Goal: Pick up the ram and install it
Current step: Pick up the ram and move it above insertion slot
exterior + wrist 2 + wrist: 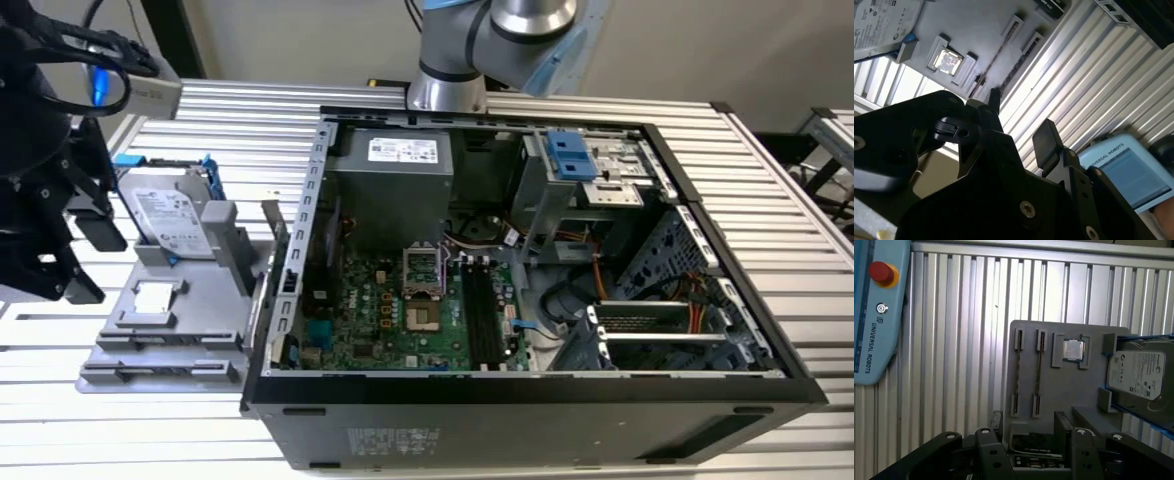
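Matte black gripper [1030, 420] is hovering, blocky jaws apart and empty, near the gray tray [1089, 390] holding the thin ram [1037, 371] edge-up.

Robotics lab bench, slatted aluminium table [254, 110], opened computer case [534, 425], teach pendant [879, 335]

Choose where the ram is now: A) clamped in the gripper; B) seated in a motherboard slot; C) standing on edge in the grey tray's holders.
C: in the first wrist view the ram stands edge-on in the grey tray, and the gripper near it is open and empty.
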